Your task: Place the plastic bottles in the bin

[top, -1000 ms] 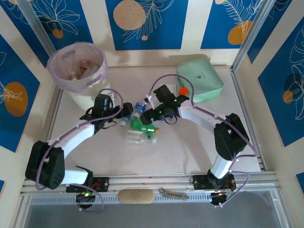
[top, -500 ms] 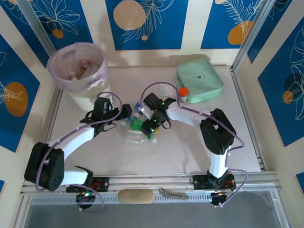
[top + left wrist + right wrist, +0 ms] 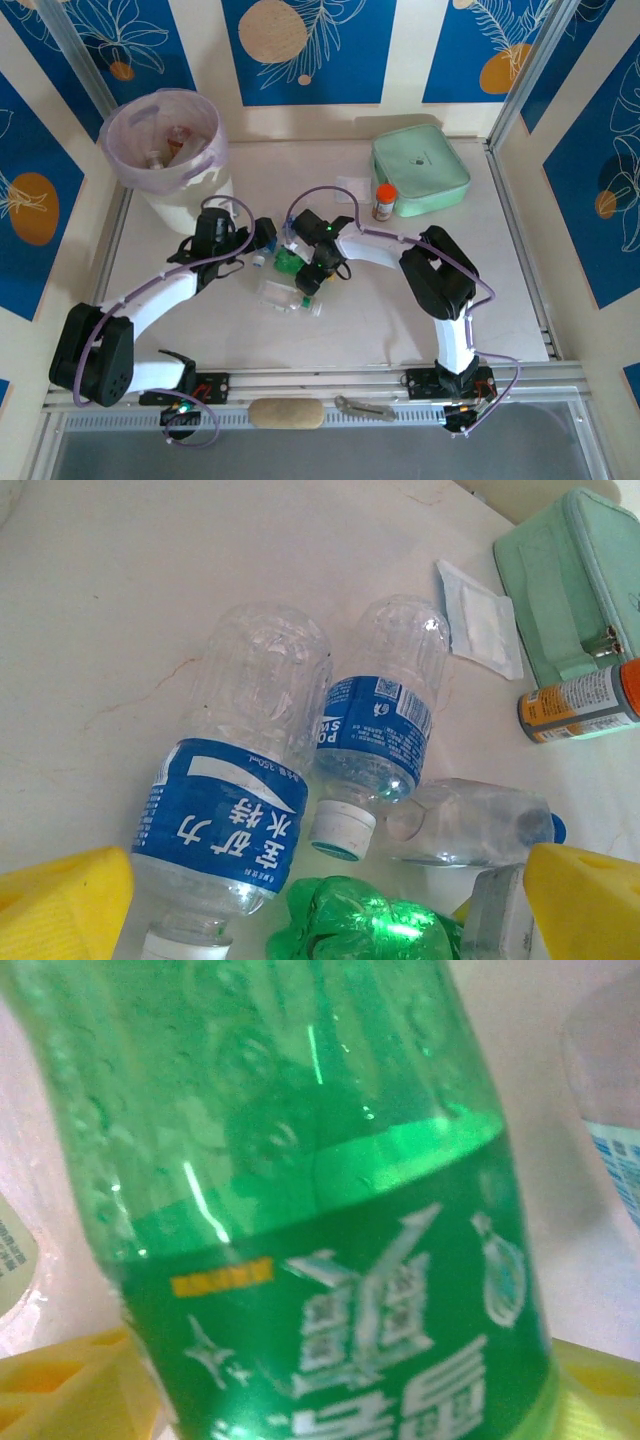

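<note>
Green plastic sat close under my right wrist camera. The green bottle (image 3: 320, 1210) lay in the cluster at mid-table, with the right gripper (image 3: 308, 280) down over it and a yellow pad (image 3: 60, 1385) at each side of its label. I could not tell whether those pads had bitten or merely flanked it. The left gripper (image 3: 262, 245) hung fully spread and empty just beside the same cluster, over two blue-labelled bottles (image 3: 235, 810).

To do this grab well, I judged the squeeze should land on the labelled band, where the wall looked fuller, and stay gentle. A crushed bottle buckles and can squirt out sideways. I would lift straight up before swinging, because a clear bottle (image 3: 610, 1110) lay near the right edge and could be dragged along. The route to the bin (image 3: 185, 200), well apart at the far left, crosses the left arm, so that arm should give way first.

From the right wrist, the green bottle's long axis ran up and down the frame, square across the line between the pads, which suits a grip around the body. Both ends were cut off, so I could not tell which way its cap pointed. The blue-labelled pair lay roughly parallel, caps toward the left gripper.
</note>
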